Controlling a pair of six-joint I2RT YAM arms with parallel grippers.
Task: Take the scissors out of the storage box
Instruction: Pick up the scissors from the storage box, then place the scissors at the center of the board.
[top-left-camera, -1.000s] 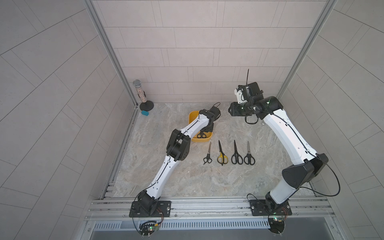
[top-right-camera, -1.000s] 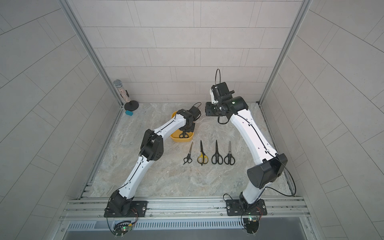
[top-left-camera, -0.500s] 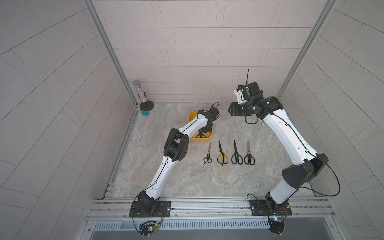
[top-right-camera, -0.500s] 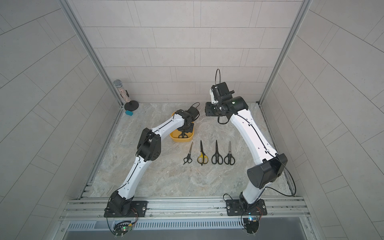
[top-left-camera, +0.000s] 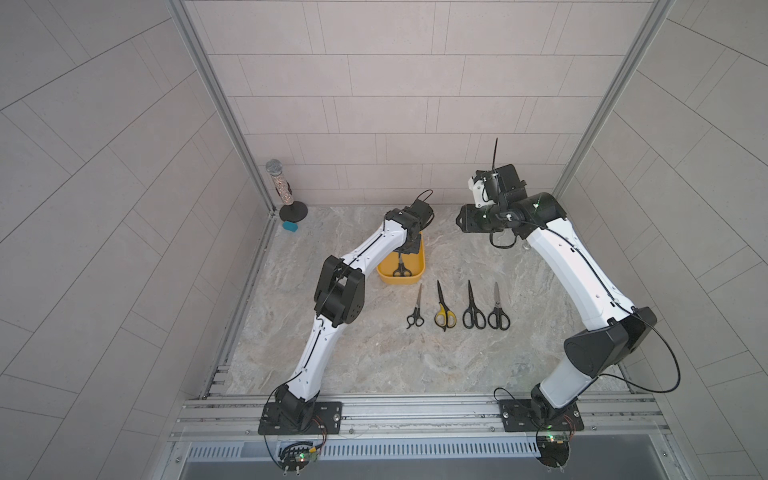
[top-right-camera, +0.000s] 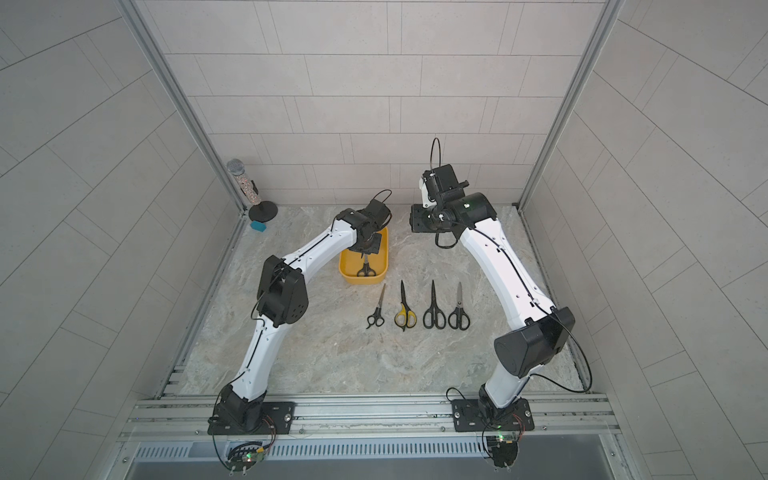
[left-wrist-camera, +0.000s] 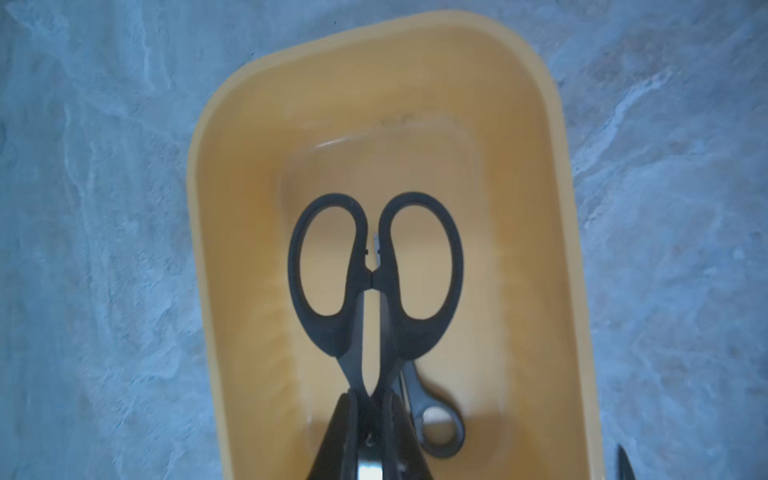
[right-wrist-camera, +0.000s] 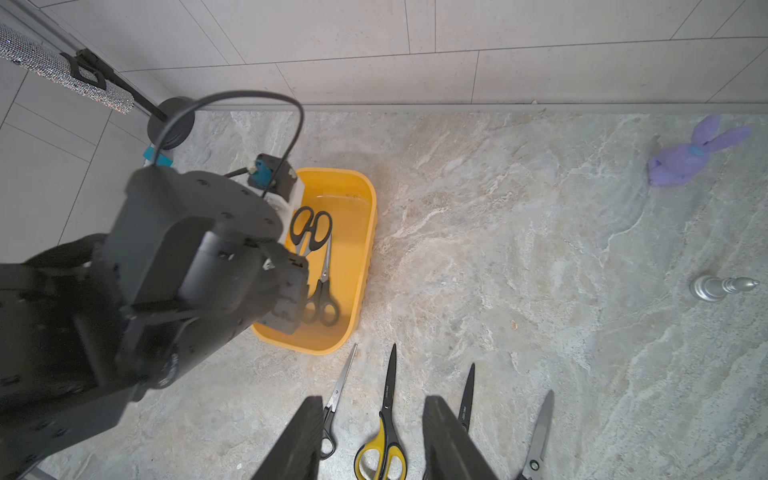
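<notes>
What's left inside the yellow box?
Two black-handled scissors in the yellow box. The upper pair is pinched at its blades by the left hand; the lower pair lies beneath. The hand hides the upper blade tips.

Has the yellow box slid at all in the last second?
No. The box keeps the same spot and gap from the yellow scissors lying in front of it.

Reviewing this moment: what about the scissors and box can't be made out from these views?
- Held scissors: blades mostly hidden inside the left hand and cut off by the bottom edge, left wrist view.
- Second pair in the storage box: mostly hidden under the held scissors, same view.
- Both top views: left arm covers the box; one handle set shows, which pair unclear.
</notes>
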